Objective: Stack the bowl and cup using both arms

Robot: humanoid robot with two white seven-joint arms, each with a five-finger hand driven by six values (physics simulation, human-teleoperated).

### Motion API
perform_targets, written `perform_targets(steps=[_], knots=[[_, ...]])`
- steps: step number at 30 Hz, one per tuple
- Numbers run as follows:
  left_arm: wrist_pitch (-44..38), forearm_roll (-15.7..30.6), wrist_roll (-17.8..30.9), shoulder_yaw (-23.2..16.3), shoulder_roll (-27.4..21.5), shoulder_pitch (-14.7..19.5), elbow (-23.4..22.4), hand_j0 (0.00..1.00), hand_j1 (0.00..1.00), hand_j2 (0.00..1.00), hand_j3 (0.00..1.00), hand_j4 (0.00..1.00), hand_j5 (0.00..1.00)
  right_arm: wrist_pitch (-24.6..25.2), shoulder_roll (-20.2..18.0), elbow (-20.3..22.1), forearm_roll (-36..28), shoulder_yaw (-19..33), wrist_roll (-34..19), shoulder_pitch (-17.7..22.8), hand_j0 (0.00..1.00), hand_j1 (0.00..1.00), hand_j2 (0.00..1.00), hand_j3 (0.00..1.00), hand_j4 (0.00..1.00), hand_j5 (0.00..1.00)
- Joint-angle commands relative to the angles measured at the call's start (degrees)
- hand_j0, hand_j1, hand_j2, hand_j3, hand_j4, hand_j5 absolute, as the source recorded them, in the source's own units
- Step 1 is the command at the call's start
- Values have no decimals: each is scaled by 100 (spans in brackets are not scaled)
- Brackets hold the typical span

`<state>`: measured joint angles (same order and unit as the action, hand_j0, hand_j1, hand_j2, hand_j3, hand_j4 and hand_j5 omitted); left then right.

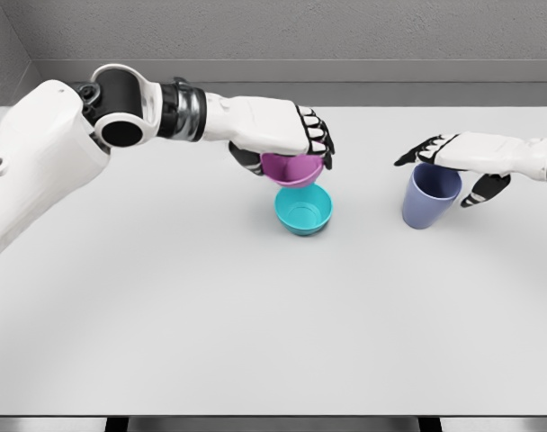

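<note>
A pale grey table (pixel 255 342) fills the view, with a plain grey wall (pixel 282 31) behind it.

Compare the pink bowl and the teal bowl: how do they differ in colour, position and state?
The pink bowl is pink; the teal bowl is teal. The pink bowl is held in the left hand, raised just above the teal bowl, which rests on the table. The pink bowl is partly hidden by the hand; the teal bowl shows fully. Both are small round bowls, open side up.

purple bowl (pixel 291 168), teal bowl (pixel 303 211), blue-violet cup (pixel 430 196), white table (pixel 255 315)
</note>
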<state>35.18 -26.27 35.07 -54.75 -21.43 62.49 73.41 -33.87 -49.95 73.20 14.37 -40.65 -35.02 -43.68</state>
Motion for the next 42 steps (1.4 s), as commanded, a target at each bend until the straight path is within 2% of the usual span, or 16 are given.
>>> perform_targets(steps=[1,14,23,25,29,33,42], knots=[[-18,8,-7,-97,394,0,-670,64,64,64,64,64,64,12,-6,-51,-31,5,2,9,100,100,100,100,100,100],[-18,8,-7,-484,526,0,-951,66,66,66,66,66,66,-32,73,10,-13,-66,2,0,100,100,100,100,100,100],[-18,17,-7,-537,578,0,-969,70,70,70,70,70,70,-32,108,46,-13,-153,2,-44,100,100,100,100,100,100],[-18,8,-7,-537,613,0,-1092,70,70,70,70,70,70,-32,108,46,-13,-162,2,-53,100,100,100,100,100,100],[-18,17,-7,-537,631,0,-1092,76,76,76,76,76,76,-40,108,46,-13,-162,2,-70,100,100,100,100,100,100],[-18,26,-7,-581,640,0,-1092,88,88,88,88,88,88,-40,126,54,-13,-206,2,-70,100,100,100,100,100,100],[-18,52,-7,-581,684,9,-1083,100,100,100,100,100,100,-40,126,90,-4,-206,2,-70,100,100,100,100,100,100]])
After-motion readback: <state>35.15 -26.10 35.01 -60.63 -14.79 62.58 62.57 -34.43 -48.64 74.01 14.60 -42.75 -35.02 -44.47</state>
